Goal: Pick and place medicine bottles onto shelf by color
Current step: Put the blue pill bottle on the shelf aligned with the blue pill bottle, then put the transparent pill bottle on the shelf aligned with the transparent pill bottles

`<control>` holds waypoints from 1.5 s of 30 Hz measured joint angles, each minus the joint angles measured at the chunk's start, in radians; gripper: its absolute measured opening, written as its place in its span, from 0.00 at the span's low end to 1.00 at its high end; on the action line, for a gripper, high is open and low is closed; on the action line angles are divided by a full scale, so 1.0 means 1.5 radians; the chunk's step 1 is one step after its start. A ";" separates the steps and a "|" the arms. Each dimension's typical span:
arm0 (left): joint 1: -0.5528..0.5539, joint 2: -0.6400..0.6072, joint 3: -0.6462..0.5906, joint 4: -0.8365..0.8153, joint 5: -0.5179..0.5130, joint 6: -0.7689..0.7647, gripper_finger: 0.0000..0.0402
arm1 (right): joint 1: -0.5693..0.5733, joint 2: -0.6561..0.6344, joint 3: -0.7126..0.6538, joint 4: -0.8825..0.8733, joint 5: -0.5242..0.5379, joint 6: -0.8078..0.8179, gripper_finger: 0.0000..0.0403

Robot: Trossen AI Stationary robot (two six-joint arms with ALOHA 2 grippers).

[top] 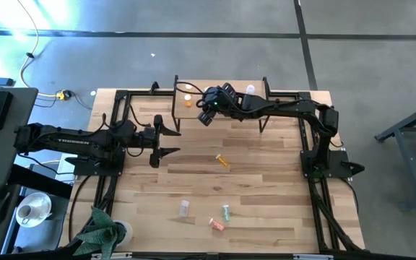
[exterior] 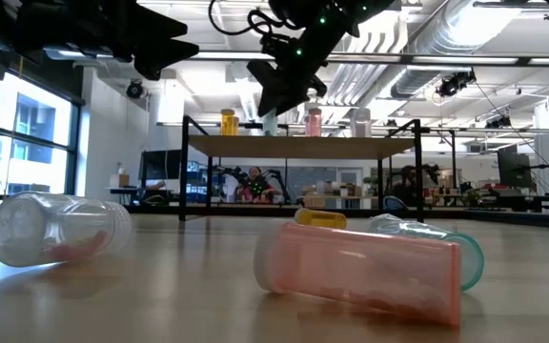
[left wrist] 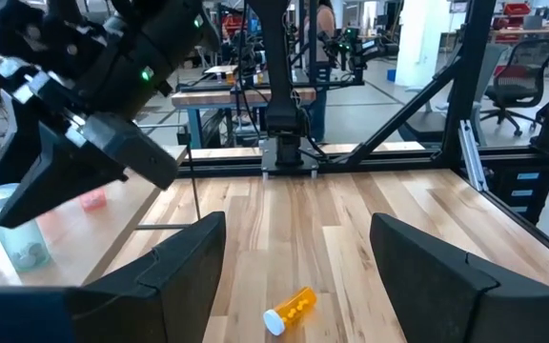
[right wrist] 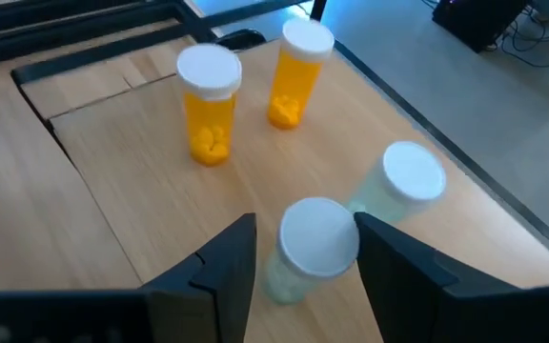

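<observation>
Now the right gripper (right wrist: 298, 250) hangs over the shelf (right wrist: 112, 219), jaws parted around a standing green bottle (right wrist: 308, 250). Several bottles stand there already; four wait on the worktop (top: 266, 188). Left gripper (top: 170, 141) idles open.

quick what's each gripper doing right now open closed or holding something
Left gripper: open, empty, hovering over the table to the left of a fallen orange bottle.
Right gripper: open around a white-capped green bottle standing on the shelf, fingers apart from it.

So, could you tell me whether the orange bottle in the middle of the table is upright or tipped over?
Tipped over. The orange bottle lies on its side on the table, white cap at one end, clear of both grippers.
</observation>
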 joint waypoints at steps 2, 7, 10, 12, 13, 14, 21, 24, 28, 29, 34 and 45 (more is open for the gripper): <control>0.000 0.000 0.000 -0.001 0.000 0.000 0.63 | 0.000 0.000 0.016 -0.016 -0.006 0.000 0.42; 0.000 0.000 0.000 -0.004 0.000 0.000 0.63 | 0.000 -0.001 0.076 -0.113 -0.006 0.020 0.42; 0.000 0.000 0.000 -0.004 0.000 0.000 0.63 | 0.000 -0.001 0.113 -0.188 -0.006 0.032 0.42; 0.000 0.000 0.000 -0.005 0.000 0.000 0.63 | 0.003 -0.001 0.135 -0.236 -0.006 0.044 0.42; 0.000 0.000 0.000 -0.007 0.000 0.000 0.63 | 0.005 -0.001 0.145 -0.256 -0.006 0.045 0.42; 0.000 0.000 0.000 -0.009 0.000 0.000 0.63 | 0.010 -0.002 0.153 -0.271 -0.006 0.045 0.42; 0.000 0.000 0.000 -0.016 0.000 0.000 0.63 | 0.070 -0.002 0.180 -0.382 -0.006 0.049 0.42; 0.000 0.000 0.000 -0.018 0.000 0.000 0.63 | 0.106 -0.005 0.170 -0.415 -0.007 0.049 0.42; 0.000 0.000 0.000 -0.019 0.000 -0.001 0.63 | 0.152 -0.007 0.138 -0.455 -0.009 0.064 0.42; 0.000 0.000 0.000 -0.020 0.000 -0.001 0.63 | 0.163 -0.007 0.129 -0.461 -0.010 0.071 0.42; 0.000 0.000 0.000 -0.020 0.000 -0.004 0.63 | 0.208 -0.007 0.068 -0.461 -0.035 0.099 0.42; -0.001 0.000 0.000 -0.074 0.000 -0.157 0.63 | 0.280 -0.007 -0.087 -0.303 -0.062 0.121 0.42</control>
